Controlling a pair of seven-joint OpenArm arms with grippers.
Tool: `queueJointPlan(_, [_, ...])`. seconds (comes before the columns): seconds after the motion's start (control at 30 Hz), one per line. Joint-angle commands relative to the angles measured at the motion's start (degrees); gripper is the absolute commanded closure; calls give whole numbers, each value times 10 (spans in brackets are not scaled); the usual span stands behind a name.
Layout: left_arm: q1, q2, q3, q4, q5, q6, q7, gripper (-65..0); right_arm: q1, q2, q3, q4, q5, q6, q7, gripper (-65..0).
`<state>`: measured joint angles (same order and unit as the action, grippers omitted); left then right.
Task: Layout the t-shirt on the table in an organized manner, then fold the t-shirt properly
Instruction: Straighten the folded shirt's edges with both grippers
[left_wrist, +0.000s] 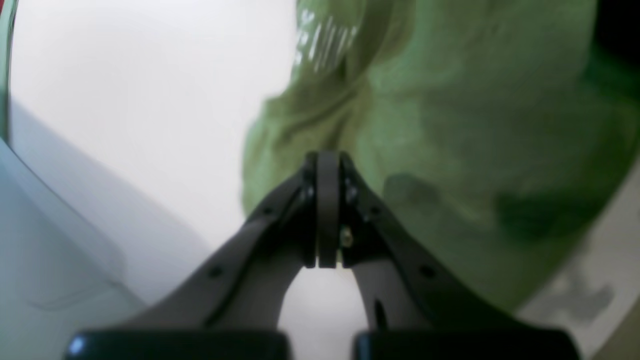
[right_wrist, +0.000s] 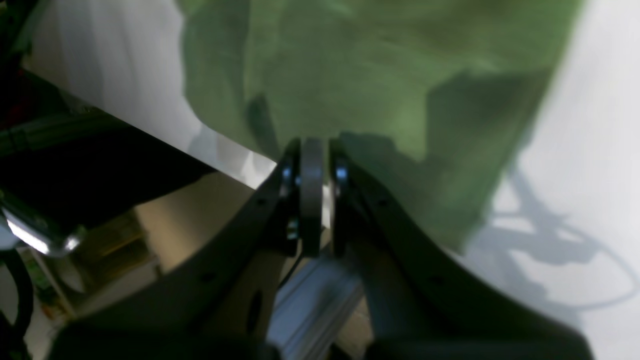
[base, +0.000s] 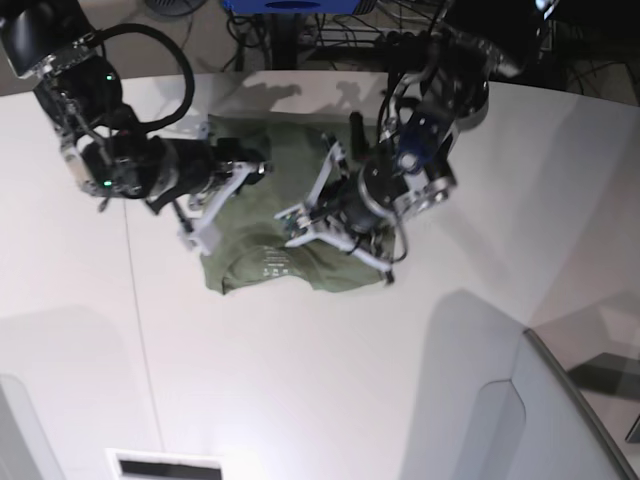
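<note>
The olive-green t-shirt (base: 330, 268) lies folded in the middle of the white table (base: 300, 380), its white printed neck label (base: 272, 265) facing up. My left gripper (base: 300, 225) hangs above the shirt's right side. In the left wrist view this gripper (left_wrist: 327, 157) is shut, its tips empty above the t-shirt (left_wrist: 450, 125) below the label (left_wrist: 325, 40). My right gripper (base: 193, 238) sits at the shirt's left edge. In the right wrist view the right gripper (right_wrist: 312, 145) is shut and empty above the t-shirt (right_wrist: 375, 75), close to the table (right_wrist: 590, 125) edge.
A grey translucent panel (base: 560, 420) rises at the front right corner. Cables and a blue frame (base: 290, 5) crowd the floor beyond the table's far edge. A white slotted plate (base: 165, 467) sits at the front edge. Both arms (base: 420, 130) reach over the shirt.
</note>
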<state>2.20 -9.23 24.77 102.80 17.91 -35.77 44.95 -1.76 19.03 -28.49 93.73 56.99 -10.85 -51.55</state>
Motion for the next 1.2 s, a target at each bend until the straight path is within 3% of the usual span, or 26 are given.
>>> queueJointPlan(0.0, [16, 4, -13, 8, -4, 4, -21, 0, 14, 4, -14, 6, 11, 5, 12, -29])
queueJointPlan(0.07, [47, 4, -34, 0, -4, 4, -45, 0, 22, 4, -48, 6, 11, 5, 28, -29])
queueJointPlan(0.43, [66, 1, -39, -143, -4, 5, -47, 0, 34, 5, -137, -134, 11, 5, 122, -29])
queueJointPlan(0.73, [48, -1, -58, -56, -3, 5, -46, 0, 39, 20, -134, -37, 13, 2, 116, -27])
queueJointPlan(0.83, [15, 0, -80, -59, -3, 5, -46, 0, 73, 22, -133, -34, 12, 2, 89, -27])
queueJointPlan(0.97, [-45, 2, -90, -135, -8, 6, -47, 0, 116, 20, -133, -67, 15, 2, 83, -27])
queueJointPlan(1.07, [-87, 13, -84, -218, -9, 35, -55, 0, 131, 17, -133, -122, 15, 3, 87, -27])
queueJointPlan(1.17, [-110, 22, -88, -301, -9, 58, -135, 0, 131, 6, -134, -172, 12, 4, 99, -27])
